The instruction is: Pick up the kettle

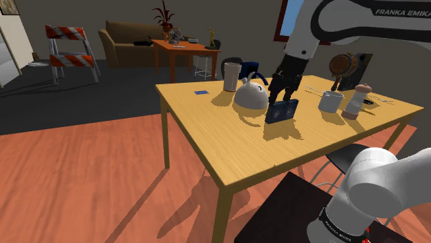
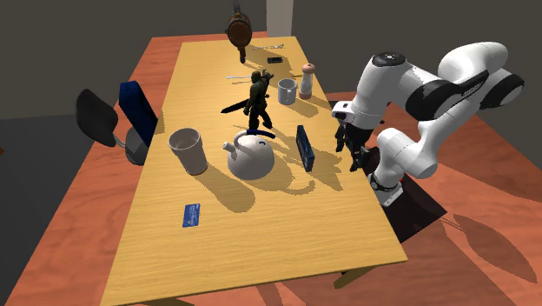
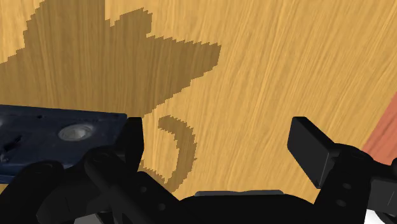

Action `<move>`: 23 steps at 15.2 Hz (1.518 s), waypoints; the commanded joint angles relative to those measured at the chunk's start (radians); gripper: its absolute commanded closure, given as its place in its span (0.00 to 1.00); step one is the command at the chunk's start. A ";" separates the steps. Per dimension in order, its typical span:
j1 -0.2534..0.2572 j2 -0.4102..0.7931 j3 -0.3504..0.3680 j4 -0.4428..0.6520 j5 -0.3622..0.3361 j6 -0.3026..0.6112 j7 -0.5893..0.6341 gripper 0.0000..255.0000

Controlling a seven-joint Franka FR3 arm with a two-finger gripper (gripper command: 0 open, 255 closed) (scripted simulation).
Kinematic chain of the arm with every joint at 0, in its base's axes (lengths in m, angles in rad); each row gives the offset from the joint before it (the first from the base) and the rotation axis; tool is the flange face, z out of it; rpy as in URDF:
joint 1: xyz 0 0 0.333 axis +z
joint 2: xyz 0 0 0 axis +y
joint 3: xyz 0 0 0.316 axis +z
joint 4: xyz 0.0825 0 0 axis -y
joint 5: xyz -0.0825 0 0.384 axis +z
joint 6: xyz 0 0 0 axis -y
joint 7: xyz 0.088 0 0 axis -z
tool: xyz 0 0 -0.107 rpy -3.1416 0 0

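The kettle (image 1: 250, 95) is pale grey and rounded, with a dark arched handle, and stands on the wooden table (image 1: 228, 148). In the second exterior view the kettle (image 2: 252, 158) sits mid-table beside a dark blue slab (image 2: 303, 146). My black gripper (image 1: 282, 94) hangs above the table just past that slab (image 1: 281, 110), on the side away from the kettle. It is apart from both. Seen from the second exterior view, the gripper (image 2: 351, 153) hovers between the slab and the table's right edge. The wrist view has the gripper (image 3: 216, 143) open over bare wood and shadow, the slab (image 3: 57, 137) beside one finger.
A white mug (image 1: 231, 76) stands behind the kettle. A small cup (image 1: 330, 101) and a shaker (image 1: 356, 100) are toward the shoulder view's right. A dark figurine (image 2: 256, 100) stands beyond the kettle, a blue card (image 2: 192, 215) lies near the table's end, and a chair (image 2: 109, 122) sits alongside.
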 commanded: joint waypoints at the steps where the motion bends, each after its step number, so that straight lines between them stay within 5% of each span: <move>1: 0.000 0.000 0.000 0.000 0.000 0.000 0.000 0.00; 13: -0.042 0.407 -0.131 0.372 -0.050 0.043 -0.112 0.00; 23: -0.092 0.788 -0.233 0.829 0.007 -0.031 -0.220 0.00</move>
